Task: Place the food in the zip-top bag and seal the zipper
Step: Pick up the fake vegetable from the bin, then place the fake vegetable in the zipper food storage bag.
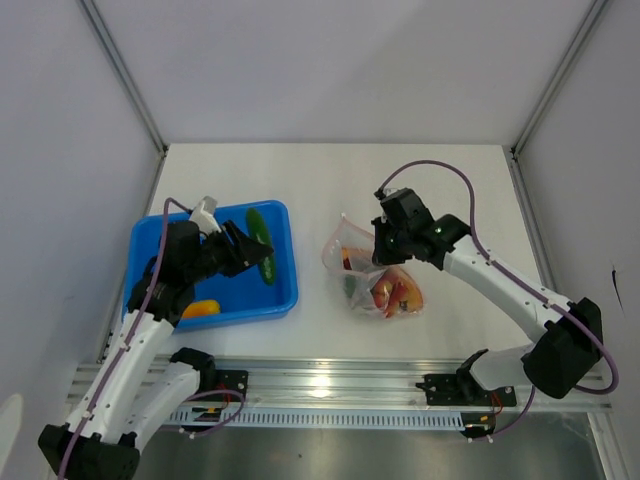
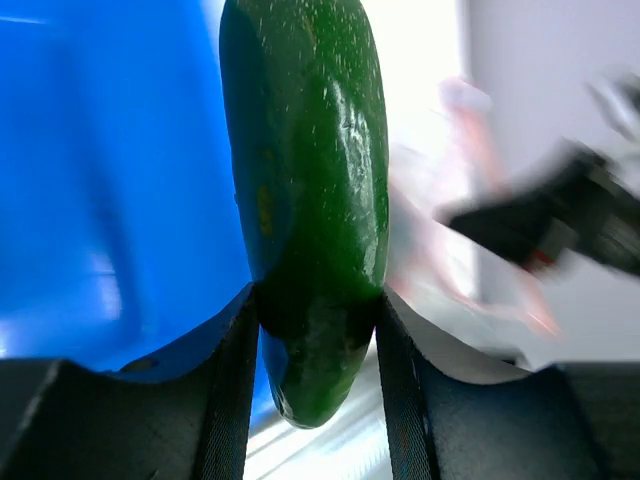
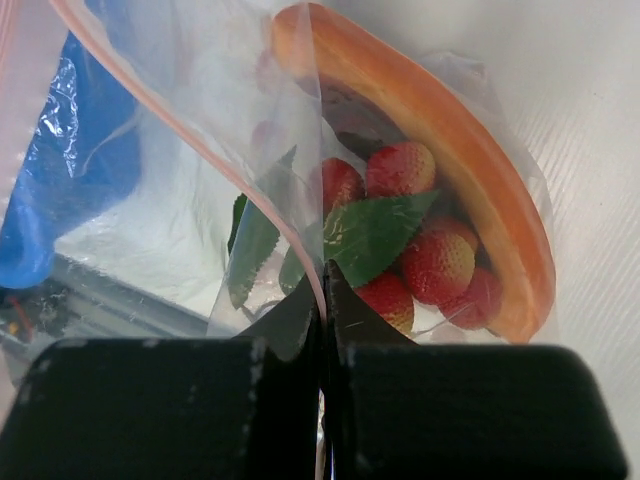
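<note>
My left gripper [image 1: 250,250] [image 2: 315,335] is shut on a glossy green piece [image 1: 262,235] [image 2: 310,190], held above the blue tray [image 1: 285,300]. A yellow-orange piece [image 1: 200,308] lies in the tray's near part. My right gripper [image 1: 384,252] [image 3: 324,300] is shut on the mouth edge of the clear zip-top bag [image 1: 385,295] [image 3: 180,200], pinching its pinkish-red zipper [image 3: 190,140]. Inside the bag lie a red cluster with green leaves [image 3: 420,255] and an orange-brown sausage [image 3: 450,140]. The bag's mouth stands open toward the left arm.
The blue tray [image 2: 90,200] sits at the table's left, a hand's width from the bag. An aluminium rail [image 1: 330,385] runs along the near edge. Grey walls with metal posts [image 1: 125,75] close the back and sides.
</note>
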